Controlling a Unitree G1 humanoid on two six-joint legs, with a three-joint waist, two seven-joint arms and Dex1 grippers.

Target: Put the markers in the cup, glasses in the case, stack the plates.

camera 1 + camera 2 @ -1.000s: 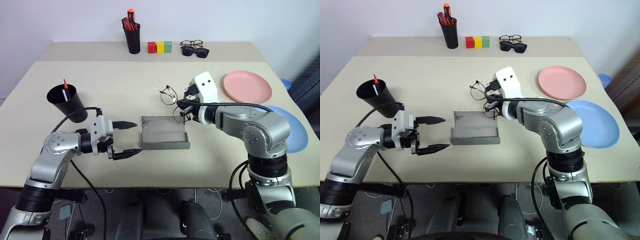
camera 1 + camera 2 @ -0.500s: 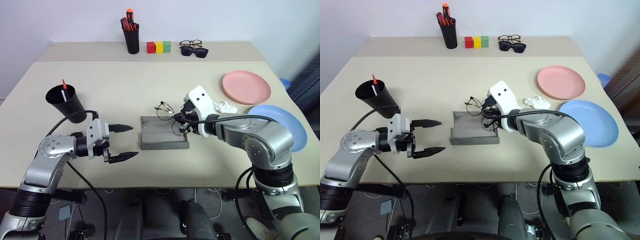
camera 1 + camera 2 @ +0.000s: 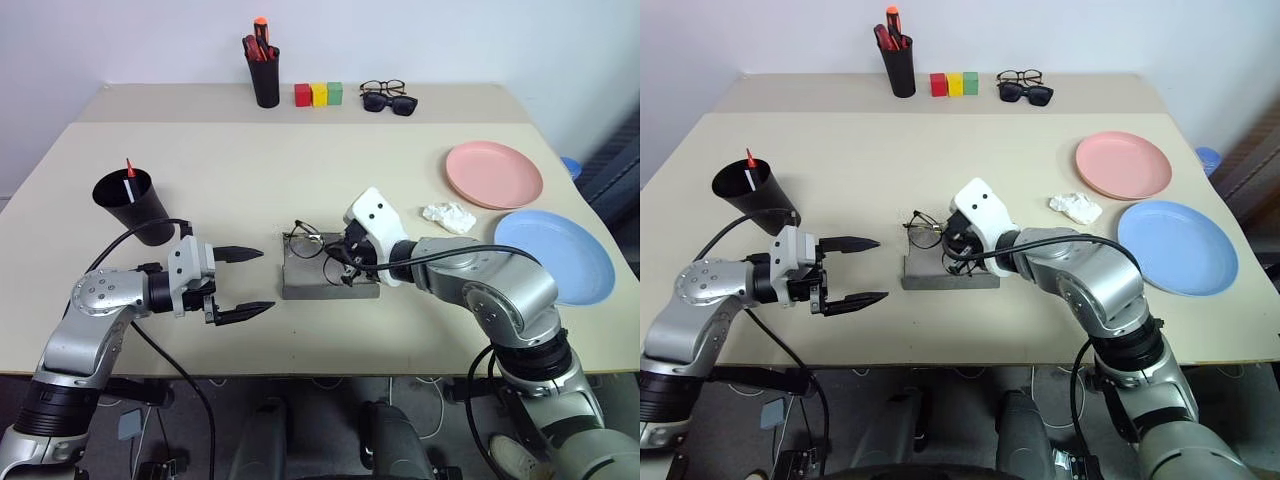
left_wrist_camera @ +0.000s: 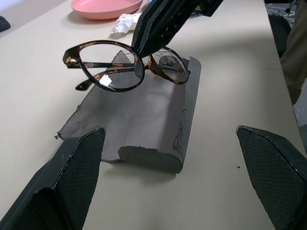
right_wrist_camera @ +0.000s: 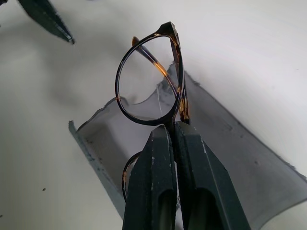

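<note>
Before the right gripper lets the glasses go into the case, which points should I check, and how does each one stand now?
1. Right gripper shut on the glasses at the bridge: ok.
2. Case open, lining empty: ok.
3. Glasses over the case: ok, though one lens sticks out past the case's edge.
4. Glasses resting in the lining: not ok, they are held above it.
5. Left gripper open and clear of the case: ok.
6. Temples folded so the lid can close: cannot tell.
</note>
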